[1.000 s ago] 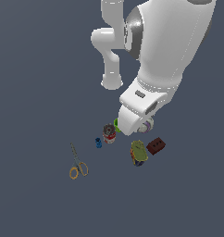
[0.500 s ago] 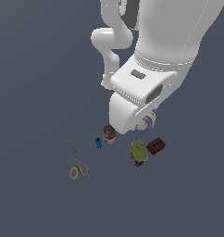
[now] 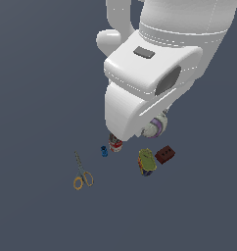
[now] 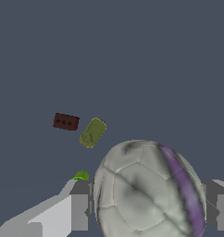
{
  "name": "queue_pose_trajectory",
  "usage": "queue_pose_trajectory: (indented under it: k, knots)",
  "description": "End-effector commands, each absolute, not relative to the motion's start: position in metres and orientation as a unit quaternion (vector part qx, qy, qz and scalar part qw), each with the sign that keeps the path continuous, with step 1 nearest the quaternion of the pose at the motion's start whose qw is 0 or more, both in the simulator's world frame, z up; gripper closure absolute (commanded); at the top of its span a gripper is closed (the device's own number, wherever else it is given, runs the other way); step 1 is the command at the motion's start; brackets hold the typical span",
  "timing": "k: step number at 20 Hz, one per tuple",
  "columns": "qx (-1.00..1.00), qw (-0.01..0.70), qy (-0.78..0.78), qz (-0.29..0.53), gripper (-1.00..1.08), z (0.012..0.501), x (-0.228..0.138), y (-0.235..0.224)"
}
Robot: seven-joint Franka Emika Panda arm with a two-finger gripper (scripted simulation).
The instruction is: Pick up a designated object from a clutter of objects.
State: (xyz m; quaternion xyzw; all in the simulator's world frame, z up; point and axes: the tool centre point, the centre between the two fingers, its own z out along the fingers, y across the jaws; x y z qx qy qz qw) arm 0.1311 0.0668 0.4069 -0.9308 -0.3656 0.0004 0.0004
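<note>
Holding the ball between my gripper's fingers, clamped on either side and apparently clear of the tin and brick below, I judge the main risk is the round ball rolling out if that side contact is shallow.

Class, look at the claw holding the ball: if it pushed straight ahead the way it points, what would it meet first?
Probably bare floor; the claw grips the ball, and the brick and tin seem off-line, though depth is unclear.
</note>
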Motion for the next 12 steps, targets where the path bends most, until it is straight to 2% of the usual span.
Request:
queue_pose_trajectory:
  k: [1,12]
  knots:
    - [-0.931,0.000,-0.366,0.000,1.08,0.4141,0.1349,0.0651]
    - [-0.931,0.000,-0.366,0.000,1.08,0.4241,0.1415,0.0624]
